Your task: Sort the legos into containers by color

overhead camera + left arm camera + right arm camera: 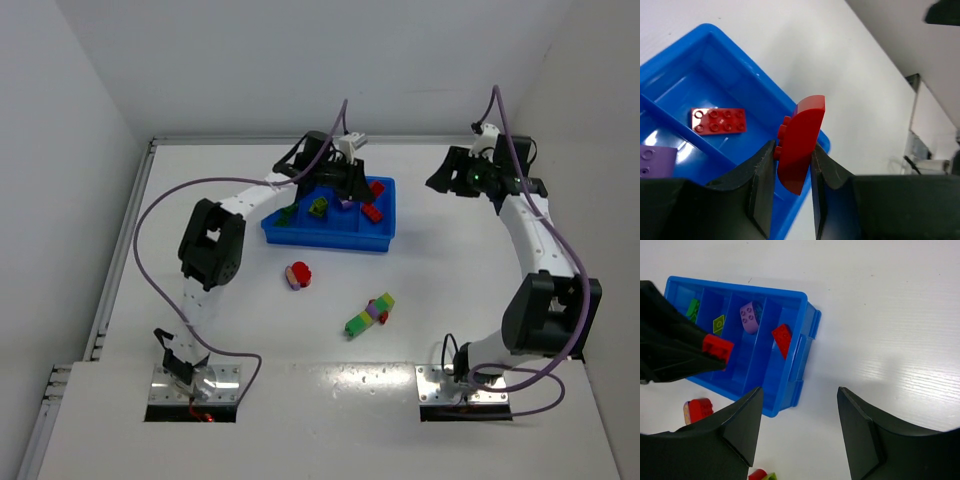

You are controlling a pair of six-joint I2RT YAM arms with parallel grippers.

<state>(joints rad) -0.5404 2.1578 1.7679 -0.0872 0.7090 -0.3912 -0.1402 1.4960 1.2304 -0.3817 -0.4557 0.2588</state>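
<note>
Left pincer (792, 161) is clenched on a red curved brick (801, 135). There is 1 finger flat on each side, and the brick stands on edge with its studs poking out to the left in the wrist view. It hangs over the blue tray (707, 37), up by the end compartment. Which compartment sits directly beneath it, I can't tell.

On that end compartment's floor lies a flat red plate (718, 121). 1 divider along, a purple brick (655, 160) shows at the frame's edge. The right wrist view gives all 4 compartments, each with 1 piece. Working away from the plate and the purple brick, there is a yellow-green brick (718, 324) and then a green brick (692, 307) at the far end.

Right pincer (799, 395) is released, its jaws spread wide with nothing between them. It hovers above the bench (440, 270) off the tray's right end, toward the far right corner.

The tray sits mid-bench, nearer the far edge. On the open bench on its near side, a red-and-purple stack (299, 275) lies close to the tray wall. A long stack (370, 314) of green, purple and yellow-green lies further toward the near edge, right of centre. Both are well apart from either pincer.
</note>
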